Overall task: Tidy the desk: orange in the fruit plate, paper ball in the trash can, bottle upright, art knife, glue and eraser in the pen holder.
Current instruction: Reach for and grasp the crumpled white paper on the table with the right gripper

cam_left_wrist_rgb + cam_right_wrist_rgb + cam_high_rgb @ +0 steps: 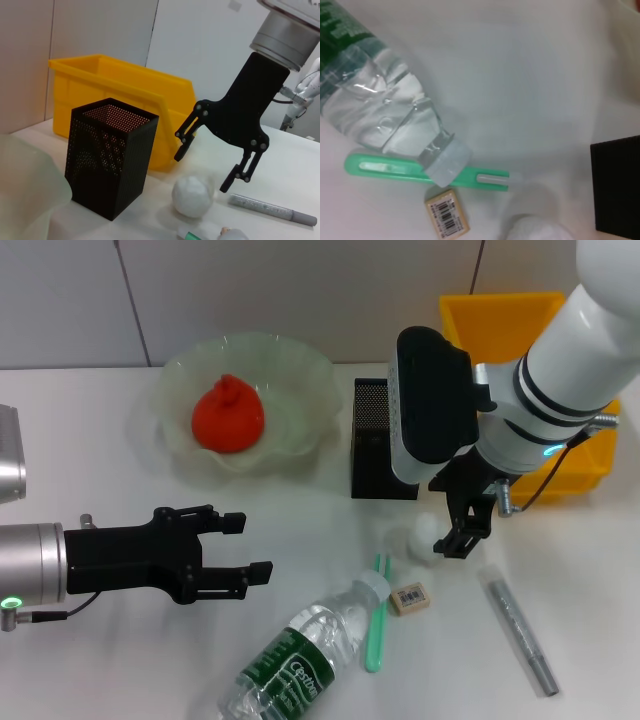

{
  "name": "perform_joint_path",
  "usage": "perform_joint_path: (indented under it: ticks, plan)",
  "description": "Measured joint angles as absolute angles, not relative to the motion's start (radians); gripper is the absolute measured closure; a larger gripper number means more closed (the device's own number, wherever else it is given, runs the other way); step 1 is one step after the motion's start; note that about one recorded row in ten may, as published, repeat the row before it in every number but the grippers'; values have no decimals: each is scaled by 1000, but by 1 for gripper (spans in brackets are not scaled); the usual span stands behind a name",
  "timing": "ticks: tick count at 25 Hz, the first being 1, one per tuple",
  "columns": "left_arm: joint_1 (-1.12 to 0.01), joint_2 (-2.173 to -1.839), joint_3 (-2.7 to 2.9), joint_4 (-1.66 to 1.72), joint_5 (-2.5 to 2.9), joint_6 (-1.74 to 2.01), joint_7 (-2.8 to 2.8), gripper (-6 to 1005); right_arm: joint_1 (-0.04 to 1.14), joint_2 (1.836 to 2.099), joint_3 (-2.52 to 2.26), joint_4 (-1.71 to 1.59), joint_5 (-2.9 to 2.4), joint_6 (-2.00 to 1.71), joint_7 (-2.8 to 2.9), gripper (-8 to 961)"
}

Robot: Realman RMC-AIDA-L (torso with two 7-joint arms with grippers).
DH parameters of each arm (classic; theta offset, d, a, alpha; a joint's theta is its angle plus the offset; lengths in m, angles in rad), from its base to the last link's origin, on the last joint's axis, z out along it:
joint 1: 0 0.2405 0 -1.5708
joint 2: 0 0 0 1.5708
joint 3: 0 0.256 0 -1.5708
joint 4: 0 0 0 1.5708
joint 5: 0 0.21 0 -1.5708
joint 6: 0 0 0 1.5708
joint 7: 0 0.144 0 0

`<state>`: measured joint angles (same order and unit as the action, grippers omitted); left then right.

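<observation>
The orange (228,416) lies in the pale-green fruit plate (300,360). My right gripper (456,536) hangs open just beside the white paper ball (414,540), without touching it. The bottle (298,660) lies on its side near the front edge. A green art knife (376,626), the beige eraser (410,598) and a grey glue stick (520,636) lie on the desk. The black mesh pen holder (380,440) stands behind them. My left gripper (250,547) hovers open and empty at the left.
The yellow trash can (500,320) stands at the back right, behind the pen holder (110,155). In the right wrist view the bottle's cap (448,165) rests over the art knife (425,172), with the eraser (447,214) close by.
</observation>
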<state>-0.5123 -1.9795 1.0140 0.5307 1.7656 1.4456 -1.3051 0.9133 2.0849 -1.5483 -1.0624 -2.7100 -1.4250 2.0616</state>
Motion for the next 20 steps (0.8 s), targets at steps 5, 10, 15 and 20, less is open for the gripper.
perform_joint_path:
  ticks: [5,10,15,20]
  plan:
    - [-514,-1980,1014,531,1766,1442,-1306,185,916,2085,-1562,-1029,-2707,-1390,2058,152]
    - [-515,-1980,1014,531,1766,1441,-1306,185,916,2086,-1577,-993,-2703,-1348,2058,160]
    - [-519,-1980,1020,531,1766,1432,-1308,184,914,2087,-1607,-958,-2679,-1313,2061,180]
    - [-522,-1980,1022,531,1766,1430,-1308,184,913,2089,-1610,-933,-2659,-1292,2061,200]
